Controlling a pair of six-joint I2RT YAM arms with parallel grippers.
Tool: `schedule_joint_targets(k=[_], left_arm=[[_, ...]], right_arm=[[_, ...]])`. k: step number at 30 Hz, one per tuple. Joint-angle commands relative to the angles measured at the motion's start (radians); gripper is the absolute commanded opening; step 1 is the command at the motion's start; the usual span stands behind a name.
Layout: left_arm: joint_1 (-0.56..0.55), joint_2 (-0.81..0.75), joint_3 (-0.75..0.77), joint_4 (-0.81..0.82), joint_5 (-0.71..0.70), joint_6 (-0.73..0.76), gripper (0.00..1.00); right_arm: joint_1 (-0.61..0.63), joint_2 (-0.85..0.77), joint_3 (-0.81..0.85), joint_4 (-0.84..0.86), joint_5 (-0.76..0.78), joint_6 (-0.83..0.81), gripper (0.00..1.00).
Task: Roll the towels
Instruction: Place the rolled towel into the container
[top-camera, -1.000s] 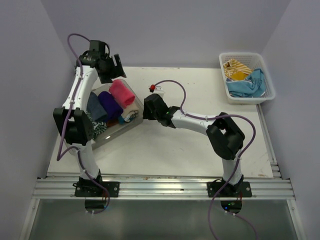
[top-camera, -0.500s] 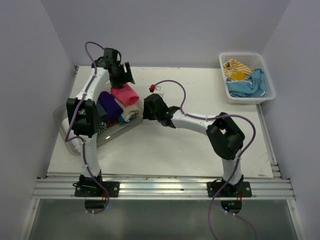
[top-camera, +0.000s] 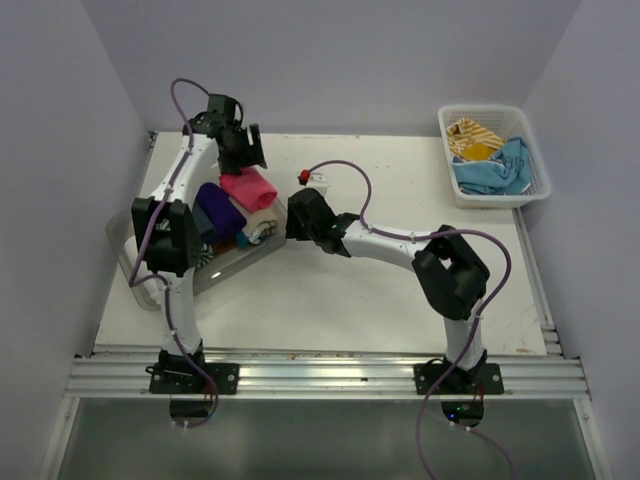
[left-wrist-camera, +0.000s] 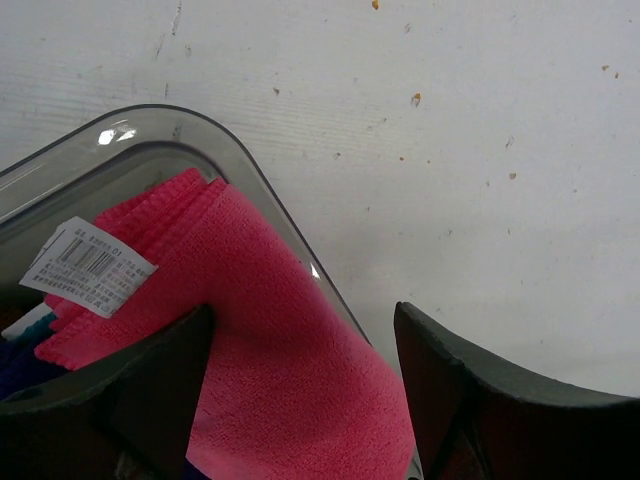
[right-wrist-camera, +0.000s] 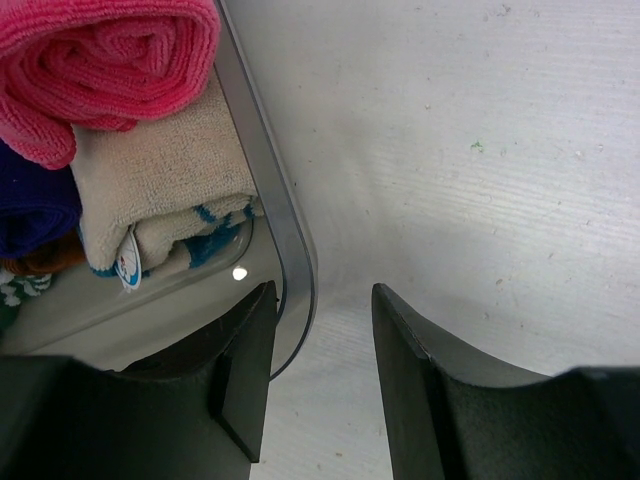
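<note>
A rolled hot pink towel (top-camera: 250, 188) lies at the far end of a clear plastic tray (top-camera: 140, 285), on top of a rolled beige towel with blue marks (right-wrist-camera: 160, 190) and next to a purple roll (top-camera: 220, 208). My left gripper (top-camera: 243, 152) is open just above the tray's far corner. In the left wrist view its gripper (left-wrist-camera: 300, 315) straddles the pink towel (left-wrist-camera: 270, 340) and the tray rim (left-wrist-camera: 250, 170), with the right finger outside the wall. My right gripper (top-camera: 297, 215) is open at the tray's right corner; in the right wrist view its gripper (right-wrist-camera: 320, 290) straddles the rim (right-wrist-camera: 285, 250).
A white lattice basket (top-camera: 480, 110) stands at the far right and holds a light blue towel (top-camera: 495, 172) and a mustard-yellow striped towel (top-camera: 472, 135). A small red and white object (top-camera: 310, 178) is part of my right gripper's camera and cable. Walls close in on both sides.
My left arm swung to the right and brought its gripper down over the pink towel at the tray's far corner, and is still moving. The right arm has not moved.
</note>
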Motion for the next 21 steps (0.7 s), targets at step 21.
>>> schedule_joint_targets(k=[21], left_arm=[[-0.123, -0.083, -0.105, 0.049, 0.012, -0.037, 0.76]], right_arm=[[0.006, -0.076, -0.027, -0.040, 0.066, 0.001, 0.47]])
